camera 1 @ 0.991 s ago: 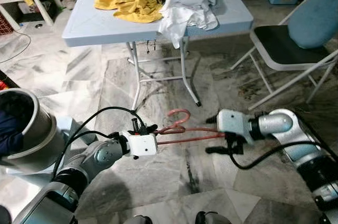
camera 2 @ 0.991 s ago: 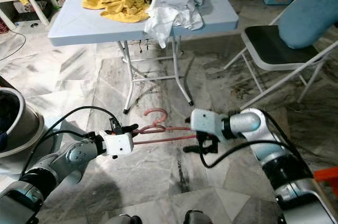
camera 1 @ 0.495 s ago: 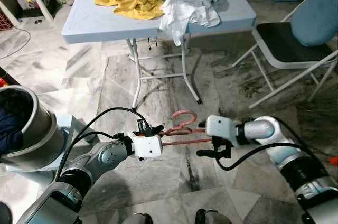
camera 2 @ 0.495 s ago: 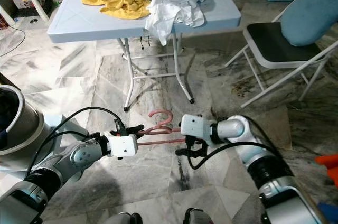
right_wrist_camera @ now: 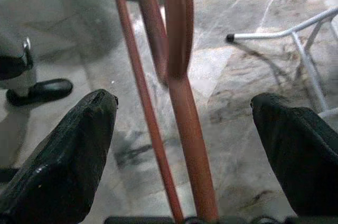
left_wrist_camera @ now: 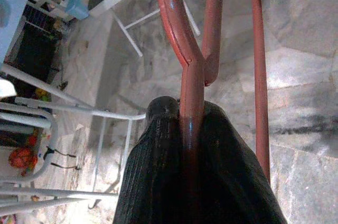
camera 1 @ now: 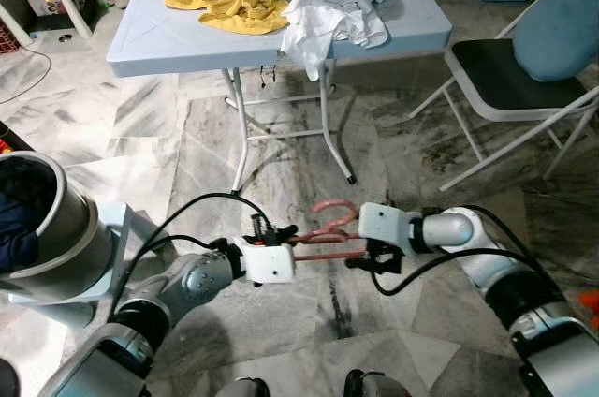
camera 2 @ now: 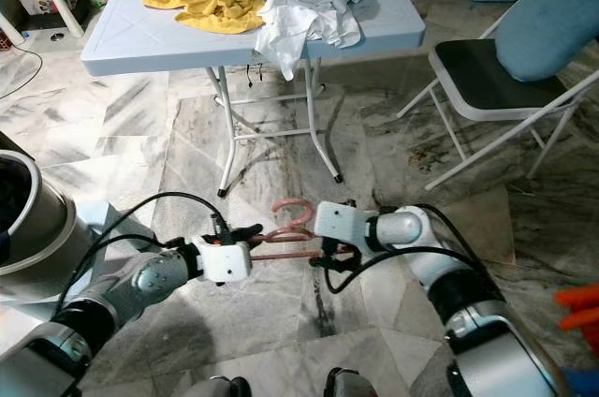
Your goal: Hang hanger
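The left hand (left_wrist_camera: 185, 145) is clamped on one end of the red hanger (camera 1: 323, 228). The right hand (right_wrist_camera: 179, 145) has its fingers apart around the hanger's other end.

No readable text, label, brand, number or sign is to be found anywhere in the pictures.
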Tool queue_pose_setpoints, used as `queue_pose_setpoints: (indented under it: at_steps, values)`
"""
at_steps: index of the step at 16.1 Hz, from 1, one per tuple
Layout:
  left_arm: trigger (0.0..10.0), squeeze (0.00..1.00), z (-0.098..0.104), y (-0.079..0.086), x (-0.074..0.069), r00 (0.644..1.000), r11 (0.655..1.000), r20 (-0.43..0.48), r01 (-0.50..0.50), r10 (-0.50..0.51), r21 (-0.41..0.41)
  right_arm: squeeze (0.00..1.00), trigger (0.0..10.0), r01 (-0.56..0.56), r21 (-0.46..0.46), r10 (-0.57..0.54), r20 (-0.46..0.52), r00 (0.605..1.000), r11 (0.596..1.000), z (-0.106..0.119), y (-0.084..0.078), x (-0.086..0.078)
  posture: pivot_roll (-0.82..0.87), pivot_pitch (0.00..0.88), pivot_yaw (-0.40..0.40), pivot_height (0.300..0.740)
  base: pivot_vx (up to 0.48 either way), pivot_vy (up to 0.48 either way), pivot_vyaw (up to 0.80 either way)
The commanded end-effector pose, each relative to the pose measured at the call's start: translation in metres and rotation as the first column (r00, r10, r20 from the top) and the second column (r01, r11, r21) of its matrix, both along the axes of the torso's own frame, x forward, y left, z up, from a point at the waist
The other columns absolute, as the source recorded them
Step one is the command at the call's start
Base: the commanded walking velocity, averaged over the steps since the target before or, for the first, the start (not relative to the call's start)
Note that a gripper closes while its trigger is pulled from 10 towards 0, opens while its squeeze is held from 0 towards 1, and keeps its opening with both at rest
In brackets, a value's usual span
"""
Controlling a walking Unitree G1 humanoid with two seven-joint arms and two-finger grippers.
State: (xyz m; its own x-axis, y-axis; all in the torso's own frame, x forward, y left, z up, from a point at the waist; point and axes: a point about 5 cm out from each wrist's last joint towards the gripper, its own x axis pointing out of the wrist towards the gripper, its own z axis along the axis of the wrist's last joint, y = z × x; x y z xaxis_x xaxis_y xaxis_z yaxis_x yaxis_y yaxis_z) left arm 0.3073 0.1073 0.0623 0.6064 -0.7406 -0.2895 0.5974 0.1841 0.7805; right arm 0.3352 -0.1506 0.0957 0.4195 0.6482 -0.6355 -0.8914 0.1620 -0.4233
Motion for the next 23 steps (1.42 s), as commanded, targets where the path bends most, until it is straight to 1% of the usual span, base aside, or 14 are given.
queue_pose_setpoints:
  at_steps: [1, 2, 3, 4, 8, 9, 10, 11, 12, 14, 15, 16, 19, 23]
  values:
    - [10.0, 0.00, -0.007, 0.000, -0.004, 1.000, 0.999, -0.001, 0.007, -0.007, 0.032, 0.00, 2.7, -0.001, -0.015, 0.002, 0.009, 1.000, 1.000, -0.002, -0.001, 0.000, -0.03, 0.185, 0.034, 0.740, 0.000, 0.000, 0.00]
    - [10.0, 0.00, -0.008, -0.002, -0.004, 1.000, 0.999, 0.011, 0.001, -0.001, 0.042, 0.00, 10.0, 0.015, -0.006, -0.015, 0.001, 1.000, 1.000, -0.003, -0.002, 0.000, -0.03, 0.185, 0.028, 0.740, 0.000, 0.000, 0.00]
    - [10.0, 0.00, -0.010, -0.004, -0.003, 1.000, 0.999, 0.019, -0.003, 0.002, 0.049, 0.00, 10.0, 0.030, 0.017, -0.030, -0.013, 0.999, 0.999, -0.004, -0.003, -0.001, -0.03, 0.184, 0.023, 0.740, 0.000, 0.000, 0.00]
    - [10.0, 0.00, -0.011, -0.006, -0.003, 0.999, 0.998, 0.033, -0.011, 0.009, 0.060, 1.00, 10.0, 0.061, 0.061, -0.059, -0.033, 0.998, 0.996, -0.003, -0.004, -0.001, -0.03, 0.184, 0.020, 0.740, 0.000, 0.000, 0.00]
    - [10.0, 0.00, -0.011, -0.012, 0.000, 0.998, 0.998, 0.060, -0.029, 0.025, 0.060, 1.00, 10.0, 0.119, 0.038, -0.118, -0.042, 0.992, 0.992, -0.014, -0.017, -0.006, -0.03, 0.181, 0.012, 0.740, 0.000, 0.000, 0.00]
    - [10.0, 0.00, -0.012, -0.014, -0.001, 0.997, 0.998, 0.071, -0.026, 0.022, 0.064, 0.69, 10.0, 0.097, 0.030, -0.095, -0.060, 0.994, 0.995, -0.021, -0.020, -0.014, -0.03, 0.181, 0.012, 0.740, 0.000, 0.000, 0.00]
    - [10.0, 0.00, -0.013, -0.015, -0.002, 0.997, 0.998, 0.076, -0.019, 0.014, 0.067, 0.00, 10.0, 0.073, 0.011, -0.072, -0.060, 0.996, 0.997, -0.025, -0.023, -0.017, -0.04, 0.181, 0.017, 0.740, 0.000, 0.000, 0.00]
    - [10.0, 0.00, -0.013, -0.015, -0.003, 0.996, 0.998, 0.086, -0.013, 0.007, 0.068, 0.00, 10.0, 0.069, 0.009, -0.069, -0.060, 0.996, 0.998, -0.026, -0.026, -0.019, -0.04, 0.179, 0.015, 0.740, 0.000, 0.000, 0.00]
    - [10.0, 0.00, -0.013, -0.015, -0.003, 0.996, 0.998, 0.093, -0.010, 0.004, 0.067, 0.00, 8.1, 0.065, 0.012, -0.064, -0.054, 0.996, 0.998, -0.025, -0.027, -0.020, -0.04, 0.179, 0.014, 0.740, 0.000, 0.000, 0.00]
    - [10.0, 0.00, -0.014, -0.014, -0.003, 0.995, 0.997, 0.095, -0.012, 0.006, 0.070, 0.00, 0.0, 0.080, 0.000, -0.080, -0.040, 0.996, 0.997, -0.026, -0.031, -0.020, -0.04, 0.178, 0.012, 0.740, 0.000, 0.000, 0.00]
    - [10.0, 0.00, -0.015, -0.014, -0.003, 0.996, 0.998, 0.092, -0.019, 0.012, 0.067, 0.00, 2.4, 0.094, -0.009, -0.094, -0.025, 0.995, 0.996, -0.027, -0.032, -0.019, -0.04, 0.177, 0.013, 0.740, 0.000, 0.000, 0.00]
    - [10.0, 0.00, -0.015, -0.013, -0.004, 0.996, 0.998, 0.079, -0.038, 0.034, 0.043, 0.00, 10.0, 0.109, -0.006, -0.109, 0.000, 0.994, 0.994, -0.026, -0.032, -0.017, -0.03, 0.175, 0.013, 0.740, 0.000, 0.000, 0.00]
    - [10.0, 0.00, -0.008, 0.001, 0.004, 0.965, 0.960, 0.075, -0.238, 0.250, -0.145, 0.00, 10.0, 0.288, 0.152, -0.302, 0.075, 0.950, 0.946, -0.023, -0.035, -0.011, -0.04, 0.172, 0.016, 0.740, 0.000, 0.000, 0.00]
    - [10.0, 0.00, -0.017, 0.011, -0.004, 0.953, 0.940, 0.037, -0.291, 0.302, -0.180, 0.00, 10.0, 0.398, 0.240, -0.443, 0.179, 0.878, 0.885, -0.019, -0.048, -0.012, -0.04, 0.176, 0.018, 0.740, 0.000, 0.000, 0.00]
